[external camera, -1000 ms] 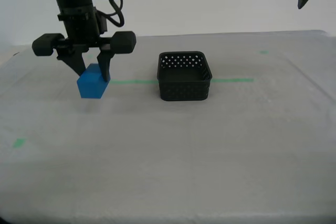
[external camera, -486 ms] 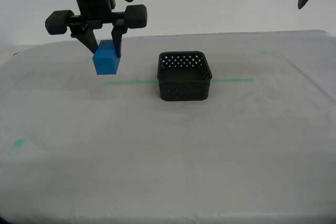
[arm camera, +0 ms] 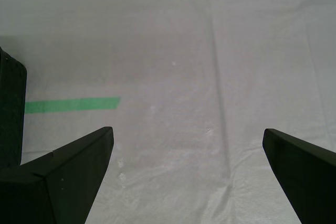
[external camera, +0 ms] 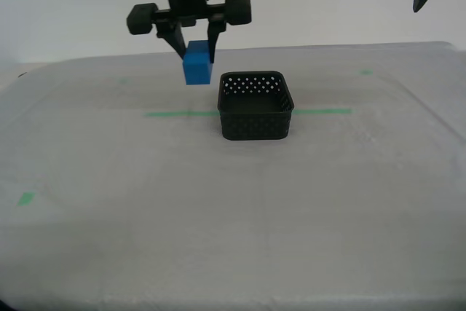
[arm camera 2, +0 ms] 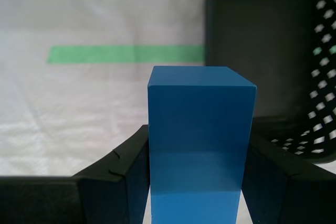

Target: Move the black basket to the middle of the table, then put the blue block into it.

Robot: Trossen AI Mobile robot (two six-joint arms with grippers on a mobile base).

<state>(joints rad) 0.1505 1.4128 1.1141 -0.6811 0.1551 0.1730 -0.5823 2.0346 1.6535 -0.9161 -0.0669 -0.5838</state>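
My second gripper (external camera: 196, 43) is clamped on the solid bright blue rectangular block (external camera: 197, 64), one dark finger (arm camera 2: 131, 177) pressed to each side face, and the block hangs in the air, clear of the cloth. It sits just beside the small square black plastic basket (external camera: 255, 105), off the basket's far corner on the exterior view's left, a little above rim height and not over the opening. The basket, its walls punched with rows of round holes, stands upright on the whitish-grey cloth-covered table (external camera: 233, 216), about midway between the table's side edges, across the green tape line (external camera: 182, 113). Nothing shows inside it. My first gripper (arm camera: 189, 177) hangs high with its jaws spread wide, holding nothing, cloth and green tape below.
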